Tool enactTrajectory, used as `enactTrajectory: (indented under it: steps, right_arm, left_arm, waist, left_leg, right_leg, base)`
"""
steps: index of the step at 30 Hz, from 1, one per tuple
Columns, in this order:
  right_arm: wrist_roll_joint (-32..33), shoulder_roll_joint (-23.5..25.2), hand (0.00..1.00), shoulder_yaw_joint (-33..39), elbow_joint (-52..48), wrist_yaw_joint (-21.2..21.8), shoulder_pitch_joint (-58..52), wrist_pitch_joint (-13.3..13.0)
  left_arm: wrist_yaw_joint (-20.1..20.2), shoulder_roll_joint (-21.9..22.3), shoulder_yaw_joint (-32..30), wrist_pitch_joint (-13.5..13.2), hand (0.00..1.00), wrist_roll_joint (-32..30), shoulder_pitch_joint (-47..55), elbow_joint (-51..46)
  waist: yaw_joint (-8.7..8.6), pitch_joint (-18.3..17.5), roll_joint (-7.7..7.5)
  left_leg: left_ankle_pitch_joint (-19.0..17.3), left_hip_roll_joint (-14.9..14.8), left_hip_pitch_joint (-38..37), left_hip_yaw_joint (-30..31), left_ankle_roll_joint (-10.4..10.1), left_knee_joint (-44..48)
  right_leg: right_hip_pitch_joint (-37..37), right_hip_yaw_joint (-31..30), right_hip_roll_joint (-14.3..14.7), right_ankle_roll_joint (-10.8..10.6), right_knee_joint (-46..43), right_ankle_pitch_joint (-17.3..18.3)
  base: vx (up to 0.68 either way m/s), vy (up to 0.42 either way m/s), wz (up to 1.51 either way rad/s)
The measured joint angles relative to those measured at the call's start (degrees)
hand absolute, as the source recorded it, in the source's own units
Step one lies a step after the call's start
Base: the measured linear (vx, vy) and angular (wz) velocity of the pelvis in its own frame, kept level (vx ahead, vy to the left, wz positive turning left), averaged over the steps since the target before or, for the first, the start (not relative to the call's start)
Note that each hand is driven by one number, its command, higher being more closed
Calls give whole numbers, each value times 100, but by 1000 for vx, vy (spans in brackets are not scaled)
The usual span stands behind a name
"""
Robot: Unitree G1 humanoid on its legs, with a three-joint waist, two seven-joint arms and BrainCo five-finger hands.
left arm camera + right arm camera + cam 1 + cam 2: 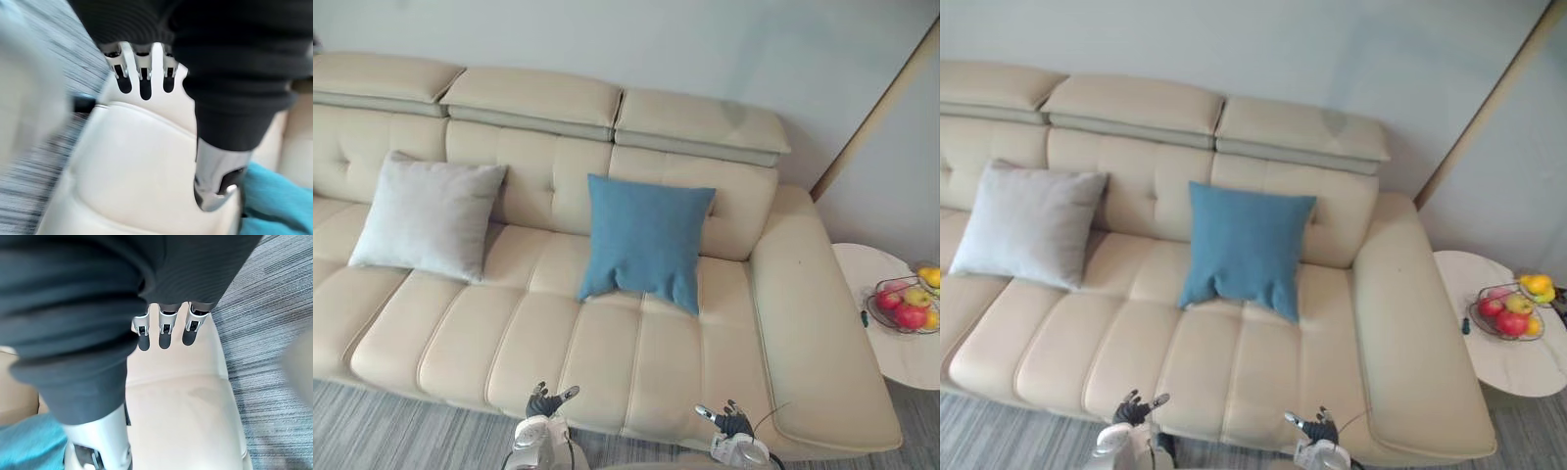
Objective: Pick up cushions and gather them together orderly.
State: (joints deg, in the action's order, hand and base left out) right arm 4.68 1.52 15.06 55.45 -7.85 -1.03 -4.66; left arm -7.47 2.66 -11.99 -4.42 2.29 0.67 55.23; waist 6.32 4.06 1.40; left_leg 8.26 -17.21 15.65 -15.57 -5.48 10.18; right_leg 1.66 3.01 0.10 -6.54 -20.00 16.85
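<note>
While both cushions are sitting well apart on the cream sofa (607, 352), neither hand is touching either of them. The grey cushion (429, 217) is leaning upright against the backrest toward the sofa's left end, its lower edge resting on the seat. The blue cushion (646, 240) is leaning against the backrest right of the sofa's middle, near the right armrest, with one lower corner tipping forward onto the seat. The left hand (546, 401) is hovering over the front edge of the seat, below the gap between the two cushions; its fingers (141, 73) are stretching out straight and apart, with the thumb held away from them, holding nothing. The right hand (732, 421) is hovering over the same front edge nearer the right armrest, below the blue cushion, and its fingers (164, 328) are likewise lying straight and spread, gripping nothing. Beyond the right armrest a round surface (891, 362) is carrying a wire basket (901, 305) of red and yellow fruit. The carpeted floor (391, 431), grey and striped, is showing along the sofa's front edge.
</note>
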Motion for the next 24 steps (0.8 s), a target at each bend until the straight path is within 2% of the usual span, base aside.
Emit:
enactTrajectory:
  steps: [1,2,3,4,5,7,8,9,10,12,13,15,17,19,24]
  right_arm:
    - [0,-57,0,-12,8,-6,-9,5]
    - [-2,-73,0,-12,29,-12,-48,15]
    - [-1,-51,0,-29,94,-24,-65,43]
    - [20,-64,0,-86,103,-35,-45,57]
    - [35,-60,0,-110,131,-36,-47,57]
    - [44,-41,0,-166,233,-24,-89,76]
    - [41,-40,0,-180,241,-18,-95,75]
    - [36,-38,0,-173,279,-2,-104,77]
    - [29,-39,0,-170,279,8,-111,79]
    - [-3,-40,0,-139,296,39,-113,94]
    - [-21,92,0,-65,343,90,-126,155]
    - [-22,207,0,-30,415,136,-134,205]
    - [-26,200,0,131,406,168,-171,239]
    - [-26,197,0,179,403,170,-182,243]
    - [-171,168,0,298,402,176,-215,244]
  left_arm:
    - [2,51,32,6,0,6,17,52]
    - [3,69,44,5,0,7,14,54]
    - [17,53,51,-14,0,6,-33,-49]
    - [7,64,-4,-14,0,5,-42,-49]
    - [8,67,-7,-11,0,4,-41,-36]
    - [12,65,-2,-15,0,6,-62,-41]
    - [16,68,3,-13,0,5,-64,-35]
    - [27,67,1,-11,0,5,-69,11]
    - [32,68,-1,-4,0,4,-67,58]
    - [49,78,-4,31,0,6,-57,137]
    - [46,-48,-22,37,0,1,-22,128]
    - [50,-171,-43,97,0,-8,43,142]
    - [109,-177,-40,126,0,-86,77,148]
    - [142,-189,-42,145,0,-108,104,164]
    - [155,-206,-51,156,0,-198,175,275]
  waist:
    - [-23,44,161]
    - [-42,54,175]
    - [0,101,33]
    - [-51,133,23]
    - [-79,142,0]
    - [-131,100,-135]
    - [-133,91,-150]
    - [-154,83,-166]
    - [-169,66,-176]
    - [-200,19,-122]
    - [-212,-59,-298]
    - [-254,-170,-470]
    - [-293,-200,-471]
    - [-297,-226,-439]
    - [-300,-372,-383]
  left_leg:
    - [387,-71,-11,61,-124,-252]
    - [584,-60,-28,62,-128,-382]
    - [398,43,-72,59,-166,-187]
    - [-70,151,-58,179,-58,265]
    - [-291,206,-60,224,-18,486]
    - [-1073,299,-82,193,103,1362]
    - [-1297,303,-112,197,96,1610]
    - [-1674,318,-277,205,45,1938]
    - [-1905,356,-485,207,-10,1954]
    - [-2156,527,-841,159,-47,1212]
    - [-1961,757,-943,22,39,815]
    - [-1761,1038,-1081,-1,166,414]
    - [-1669,1224,-1222,-3,253,165]
    - [-1585,1310,-1310,-2,254,-36]
    - [-1231,1379,-1669,-62,161,-761]
  right_leg:
    - [12,135,102,29,117,-17]
    - [-17,246,95,133,147,-51]
    - [-48,457,-60,631,238,12]
    - [-111,506,-122,707,222,-25]
    - [-146,537,-171,717,216,-57]
    - [-319,539,-308,678,255,-253]
    - [-355,539,-343,642,295,-315]
    - [-357,531,-398,563,433,-455]
    - [-354,509,-443,475,542,-561]
    - [-378,469,-486,298,699,-725]
    - [-381,433,-646,277,863,-862]
    - [-331,409,-827,264,1138,-1085]
    - [-213,406,-934,282,1274,-1231]
    - [-147,402,-977,262,1349,-1307]
    - [-90,365,-926,217,1450,-1318]
  base:
    - [-382,-187,22]
    - [-361,-151,14]
    - [-303,-135,-5]
    - [-268,-98,-10]
    - [-267,-20,2]
    - [-272,86,7]
    - [-237,163,4]
    - [-168,179,4]
    - [-135,229,5]
    - [-107,225,-2]
    - [-84,220,-9]
    - [-68,209,-2]
    - [-75,176,8]
    - [-40,78,5]
    - [3,-16,-6]
